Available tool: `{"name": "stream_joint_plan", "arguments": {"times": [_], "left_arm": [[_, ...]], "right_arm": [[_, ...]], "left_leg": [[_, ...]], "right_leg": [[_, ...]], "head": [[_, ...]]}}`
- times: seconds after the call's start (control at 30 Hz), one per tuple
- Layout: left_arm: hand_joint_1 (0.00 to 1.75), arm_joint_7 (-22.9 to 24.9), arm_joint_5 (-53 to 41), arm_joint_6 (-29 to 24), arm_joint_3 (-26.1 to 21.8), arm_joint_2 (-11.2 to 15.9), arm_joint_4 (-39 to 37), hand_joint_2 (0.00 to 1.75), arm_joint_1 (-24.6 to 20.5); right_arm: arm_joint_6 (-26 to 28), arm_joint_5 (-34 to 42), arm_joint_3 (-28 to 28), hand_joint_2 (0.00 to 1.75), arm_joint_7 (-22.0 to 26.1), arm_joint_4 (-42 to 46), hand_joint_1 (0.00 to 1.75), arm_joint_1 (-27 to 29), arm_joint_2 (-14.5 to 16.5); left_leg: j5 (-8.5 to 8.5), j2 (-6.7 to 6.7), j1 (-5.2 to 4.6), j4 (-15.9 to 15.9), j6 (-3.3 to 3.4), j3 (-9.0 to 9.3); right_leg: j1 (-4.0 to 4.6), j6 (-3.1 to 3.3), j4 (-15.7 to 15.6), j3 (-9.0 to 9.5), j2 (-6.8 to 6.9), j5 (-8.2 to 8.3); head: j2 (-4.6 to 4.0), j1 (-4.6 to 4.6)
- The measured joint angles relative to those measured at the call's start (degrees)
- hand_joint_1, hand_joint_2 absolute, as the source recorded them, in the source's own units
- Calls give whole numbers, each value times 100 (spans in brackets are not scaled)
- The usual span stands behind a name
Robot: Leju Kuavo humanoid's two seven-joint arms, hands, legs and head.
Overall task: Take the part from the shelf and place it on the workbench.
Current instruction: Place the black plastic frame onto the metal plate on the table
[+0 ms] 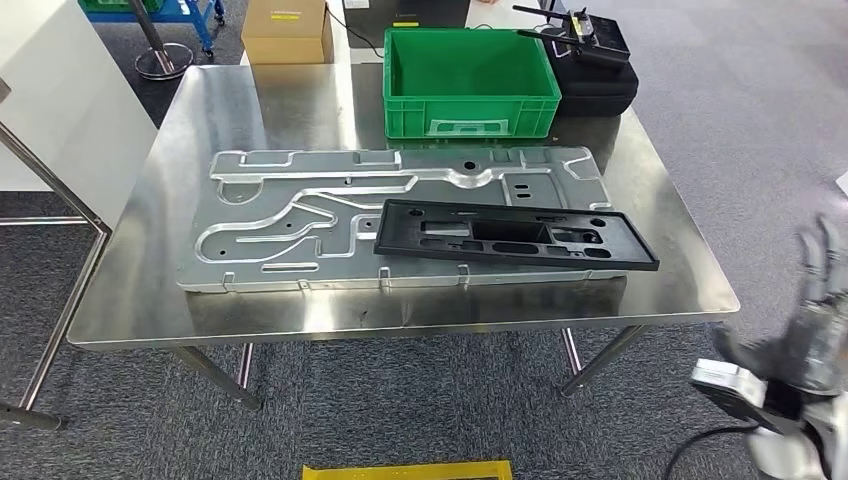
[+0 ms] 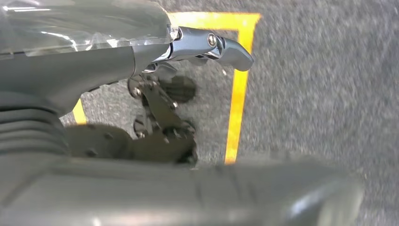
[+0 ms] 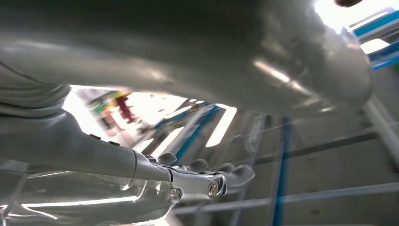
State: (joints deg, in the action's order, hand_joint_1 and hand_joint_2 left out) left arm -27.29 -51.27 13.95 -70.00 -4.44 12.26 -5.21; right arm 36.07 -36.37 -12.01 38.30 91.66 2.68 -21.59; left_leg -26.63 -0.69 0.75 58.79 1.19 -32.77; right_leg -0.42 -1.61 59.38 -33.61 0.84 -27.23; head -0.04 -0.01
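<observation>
A long black plastic part lies flat on a large silver stamped metal panel on the steel workbench. Off the bench's front right corner, my right hand hangs blurred over the carpet with its fingers spread and nothing in it. In the right wrist view the right hand has its thumb and fingers stretched out, empty. My left hand hangs over grey carpet with its thumb out and dark fingers apart, holding nothing.
A green crate stands at the back of the bench, beside a black case with tools on it. A cardboard box sits behind. Yellow floor tape marks the carpet below me.
</observation>
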Motion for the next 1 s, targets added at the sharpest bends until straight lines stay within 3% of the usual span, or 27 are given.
{"name": "stream_joint_plan", "arguments": {"times": [0.07,0.13,0.17,0.2,0.23,0.33,0.37,0.47,0.53,0.63,0.67,0.7,0.73,0.8,0.87,0.97,1.0], "left_arm": [[0,-30,61,-21,-53,3,0,0,60],[0,-32,92,-45,-107,4,0,0,82],[0,-31,98,-54,-128,3,0,0,95],[0,-29,104,-68,-148,2,0,0,107],[0,-24,112,-83,-167,-1,0,0,117],[0,10,122,-118,-218,-17,0,0,112],[0,20,122,-124,-232,-22,0,0,108],[0,23,127,-137,-268,-23,0,0,121],[0,8,145,-156,-305,-11,0,0,123],[0,-19,199,-202,-364,-2,0,0,127],[0,-28,231,-216,-388,-1,0,0,139],[0,-36,270,-229,-419,3,0,0,149],[0,-40,317,-242,-457,11,0,0,155],[0,-17,441,-275,-548,35,1,0,139],[0,39,579,-342,-656,50,2,0,120],[0,112,717,-467,-814,31,1,0,123],[0,119,736,-504,-853,17,0,0,120]], "right_arm": [[-405,47,-841,0,60,170,0,440,110],[-719,-30,-1526,0,105,142,0,734,320],[-829,-88,-1810,0,122,61,0,830,441],[-912,-161,-2072,0,133,-73,0,889,553],[-974,-262,-2318,0,134,-273,0,908,654],[-952,-645,-3000,0,132,-1292,0,831,890],[-895,-783,-3220,0,131,-1702,0,796,969],[-626,-1271,-3676,0,88,-2823,0,663,1198],[-459,-1817,-3918,0,-157,-3826,0,429,1353],[-432,-2634,-4162,0,-762,-5304,0,198,1583],[-500,-2864,-4176,0,-966,-5676,0,144,1662],[-609,-3088,-4178,0,-1175,-6004,0,77,1730],[-758,-3301,-4176,0,-1388,-6315,0,4,1790],[-1161,-3644,-4142,0,-1798,-6810,0,-116,1902],[-1685,-3870,-4076,0,-2187,-7142,0,-218,2012],[-2585,-4115,-3947,0,-2766,-7485,0,-373,2126],[-2874,-4176,-3903,0,-2948,-7568,0,-409,2155]], "left_leg": [[17,22,8,-17,48,7],[28,31,-8,-16,73,-17],[34,34,-19,-15,80,-28],[37,34,-29,-15,82,-35],[40,35,-37,-15,81,-36],[61,27,-61,-15,47,-27],[74,20,-65,-15,23,-28],[91,21,-64,-16,-71,-36],[-153,38,-61,203,-135,-112],[-875,44,-55,1163,-177,-399],[-999,44,-55,1385,-183,-421],[-1014,45,-55,1412,-182,-345],[-928,45,-55,1204,-174,-150],[-674,44,-66,357,-131,431],[-520,41,-94,-205,-83,761],[-377,50,-116,-263,-8,718],[-309,64,-105,-277,24,672]], "right_leg": [[-20,-51,511,-217,-45,-348],[-37,-84,1232,-547,-60,-708],[-43,-91,1424,-628,-61,-764],[-46,-90,1417,-608,-61,-715],[-46,-77,1172,-462,-61,-562],[-10,11,60,165,-59,-113],[10,36,-104,248,-57,-67],[21,111,-170,230,-57,7],[-1,193,-231,189,-64,103],[3,267,-235,44,-42,216],[7,273,-221,-24,-39,255],[9,274,-205,-93,-45,297],[11,270,-186,-161,-56,341],[21,243,-141,-264,-73,417],[27,191,-103,-316,-74,489],[11,90,-127,-345,-79,628],[6,57,-112,-369,-84,594]], "head": [[0,4],[0,5],[0,4],[0,5],[0,4],[0,3],[0,5],[0,6],[0,1],[0,-4],[0,-4],[0,-6],[0,-6],[0,-7],[0,-3],[0,-4],[0,-7]]}}
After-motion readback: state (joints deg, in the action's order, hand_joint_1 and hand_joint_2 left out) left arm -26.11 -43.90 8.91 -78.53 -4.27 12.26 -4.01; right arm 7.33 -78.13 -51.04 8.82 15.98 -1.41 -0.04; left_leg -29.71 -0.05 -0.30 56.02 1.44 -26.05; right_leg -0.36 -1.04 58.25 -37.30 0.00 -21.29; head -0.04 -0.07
